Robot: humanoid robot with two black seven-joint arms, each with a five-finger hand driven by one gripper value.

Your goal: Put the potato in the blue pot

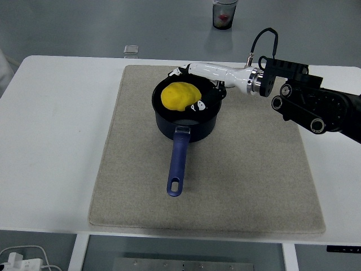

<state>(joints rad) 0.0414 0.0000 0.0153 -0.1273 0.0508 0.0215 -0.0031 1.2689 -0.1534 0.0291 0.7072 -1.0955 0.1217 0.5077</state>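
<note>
one potato (179,96), one blue pot (186,125) (long handle), one mat (242,180), one cup (224,13)

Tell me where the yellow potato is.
In the head view, the yellow potato sits inside the dark blue pot at upper centre, the right hand at its right side.

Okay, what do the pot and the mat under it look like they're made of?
The blue pot looks like dark enamelled or coated metal, given its smooth, faintly glossy wall; its handle may be plastic. The mat looks like beige felt or woven fabric, matte and slightly fuzzy.
</note>
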